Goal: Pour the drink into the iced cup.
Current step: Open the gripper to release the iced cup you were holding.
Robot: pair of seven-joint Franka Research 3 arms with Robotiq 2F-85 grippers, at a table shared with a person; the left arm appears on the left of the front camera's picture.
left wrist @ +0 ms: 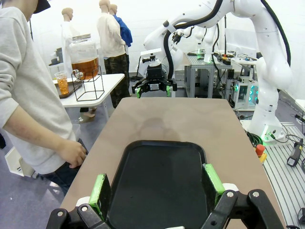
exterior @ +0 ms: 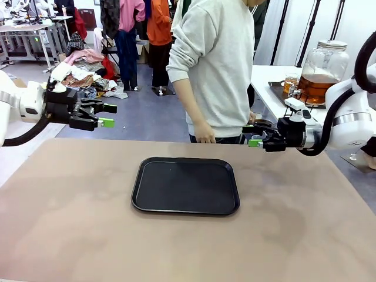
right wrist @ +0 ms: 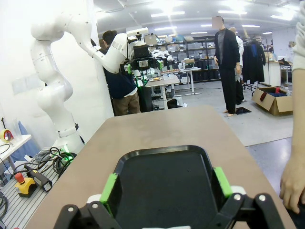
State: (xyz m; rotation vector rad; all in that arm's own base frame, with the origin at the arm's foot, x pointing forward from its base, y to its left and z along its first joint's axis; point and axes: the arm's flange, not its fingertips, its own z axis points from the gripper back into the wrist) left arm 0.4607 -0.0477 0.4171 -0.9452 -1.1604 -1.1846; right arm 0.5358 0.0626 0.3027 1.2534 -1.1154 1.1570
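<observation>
Black tray (exterior: 185, 185) sits empty at the table's (exterior: 70, 235) centre. At nine o'clock the left gripper (exterior: 104, 116) hovers, jaws wide, holding nothing. At three o'clock the right gripper (exterior: 254, 135) likewise gapes empty beside the person's hand (exterior: 205, 134). The drink (exterior: 317, 88) stands at two o'clock in its jar on a side table.

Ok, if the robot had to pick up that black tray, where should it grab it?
Probably by the raised rim of the black tray at a short end, coming from the side: it lies flat, and each open gripper, left and right, faces one end.
</observation>
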